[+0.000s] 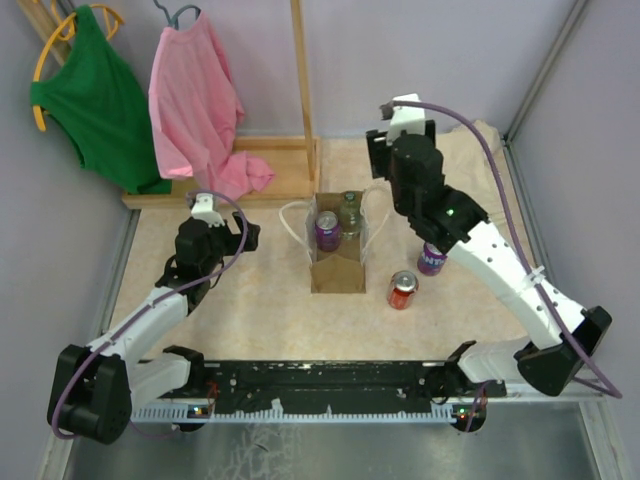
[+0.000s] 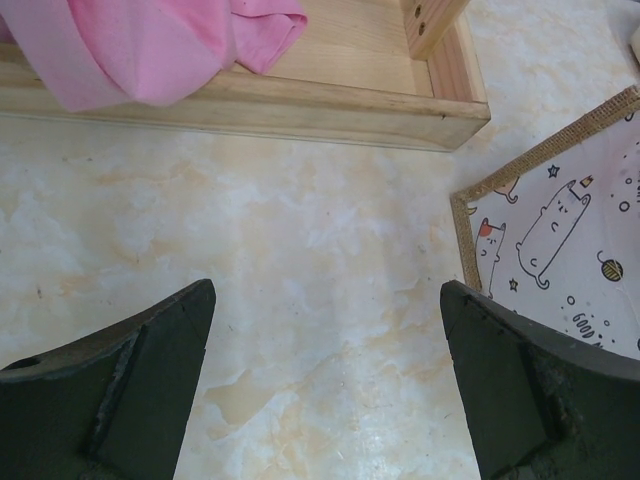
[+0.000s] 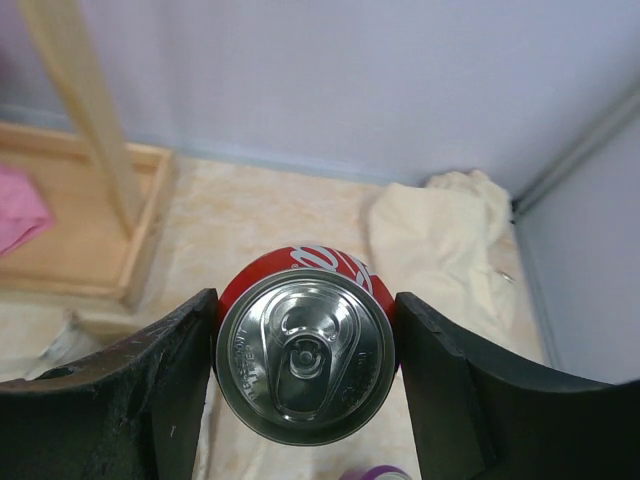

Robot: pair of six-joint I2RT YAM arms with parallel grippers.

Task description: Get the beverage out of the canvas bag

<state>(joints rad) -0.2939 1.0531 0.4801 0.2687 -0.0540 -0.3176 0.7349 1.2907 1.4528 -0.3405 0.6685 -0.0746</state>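
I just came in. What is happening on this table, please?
The right fingers grip a red can from both sides. The bag stands in the middle of the table with a purple can and a bottle inside. The left fingers are open over the table, left of the bag, holding nothing.

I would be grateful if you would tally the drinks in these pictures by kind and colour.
Red cans: 2, one loose, one in the right gripper.
Purple cans: 2, one in the canvas bag, one outside.
Clear bottle: 1, in the bag.
Total: 5.
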